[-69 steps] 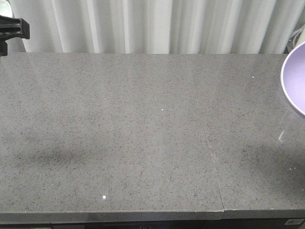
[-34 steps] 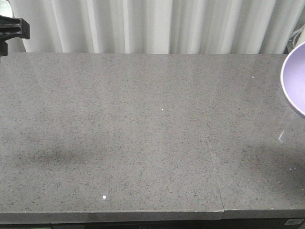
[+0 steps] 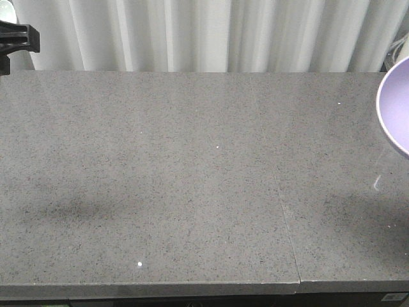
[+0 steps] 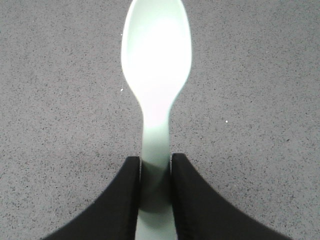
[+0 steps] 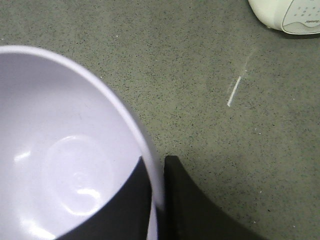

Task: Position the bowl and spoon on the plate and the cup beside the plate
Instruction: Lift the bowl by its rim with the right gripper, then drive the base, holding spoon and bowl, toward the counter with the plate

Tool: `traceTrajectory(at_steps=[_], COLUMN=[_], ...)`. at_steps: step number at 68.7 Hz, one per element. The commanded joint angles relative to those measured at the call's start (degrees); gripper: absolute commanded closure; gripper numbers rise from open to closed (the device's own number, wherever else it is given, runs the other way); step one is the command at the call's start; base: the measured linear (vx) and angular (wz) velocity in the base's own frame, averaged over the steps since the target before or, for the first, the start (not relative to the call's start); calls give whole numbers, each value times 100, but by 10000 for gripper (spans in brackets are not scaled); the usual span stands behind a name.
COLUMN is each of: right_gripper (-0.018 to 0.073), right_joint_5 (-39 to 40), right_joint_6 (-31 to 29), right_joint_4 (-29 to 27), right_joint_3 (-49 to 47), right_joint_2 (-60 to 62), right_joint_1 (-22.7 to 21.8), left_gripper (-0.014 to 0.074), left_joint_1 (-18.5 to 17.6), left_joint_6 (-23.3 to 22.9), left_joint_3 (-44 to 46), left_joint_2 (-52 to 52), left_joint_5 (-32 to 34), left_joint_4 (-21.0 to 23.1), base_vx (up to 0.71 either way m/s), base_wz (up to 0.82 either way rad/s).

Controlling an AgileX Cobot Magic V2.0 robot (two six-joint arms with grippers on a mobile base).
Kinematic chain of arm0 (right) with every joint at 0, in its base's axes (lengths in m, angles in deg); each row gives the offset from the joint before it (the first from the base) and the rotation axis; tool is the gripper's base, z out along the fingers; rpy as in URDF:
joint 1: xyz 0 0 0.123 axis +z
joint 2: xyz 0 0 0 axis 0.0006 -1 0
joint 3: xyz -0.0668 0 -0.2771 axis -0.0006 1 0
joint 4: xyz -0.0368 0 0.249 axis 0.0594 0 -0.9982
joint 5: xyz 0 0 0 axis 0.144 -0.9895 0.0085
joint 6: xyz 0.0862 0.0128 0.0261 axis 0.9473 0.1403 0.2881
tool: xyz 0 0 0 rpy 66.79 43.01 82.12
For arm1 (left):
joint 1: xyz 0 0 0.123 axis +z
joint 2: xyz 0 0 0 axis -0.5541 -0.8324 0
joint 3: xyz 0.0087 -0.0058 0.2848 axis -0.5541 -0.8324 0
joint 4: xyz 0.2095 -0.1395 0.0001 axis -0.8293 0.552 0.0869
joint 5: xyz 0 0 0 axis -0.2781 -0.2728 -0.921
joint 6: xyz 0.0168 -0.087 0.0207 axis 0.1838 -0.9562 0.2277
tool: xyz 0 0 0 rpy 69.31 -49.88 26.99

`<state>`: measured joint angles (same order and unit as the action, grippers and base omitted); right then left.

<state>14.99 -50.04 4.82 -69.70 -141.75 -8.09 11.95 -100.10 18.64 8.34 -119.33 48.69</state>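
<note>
Nothing moved — left jaws clamp the spoon point(image 4: 156, 65), right jaws the bowl point(image 5: 60, 150) (its rim).

No text, number or brand can be read in any view. Two marks might be print. In the right wrist view, at the 1 o'clock corner, a white moulded casing point(image 5: 285, 15) bears a short grey mark near its cut-off edge, beside a patch of small dots; it is too small and blurred to read. In the front-facing view, at about 5 o'clock, a small pale sticker point(image 3: 390, 297) sits on the dark strip below the front edge of the tabletop point(image 3: 192, 192), and whatever is on it is illegible.
</note>
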Motion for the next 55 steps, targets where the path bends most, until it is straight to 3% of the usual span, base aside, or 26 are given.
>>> traceTrajectory(at_steps=[1, 55], right_gripper=[566, 566], right_joint_5=[362, 362], right_joint_6=[-43, -43], right_joint_4=[17, 17], right_joint_3=[-152, -152], right_joint_2=[58, 58], right_joint_1=[-18, -18], left_gripper=[603, 603], left_joint_1=[-19, -19], left_joint_6=[1, 1], left_joint_3=[124, 124], left_joint_2=[152, 152], left_joint_5=[264, 264], left_joint_4=[-128, -128], base_vx=[0, -1], base_wz=[0, -6])
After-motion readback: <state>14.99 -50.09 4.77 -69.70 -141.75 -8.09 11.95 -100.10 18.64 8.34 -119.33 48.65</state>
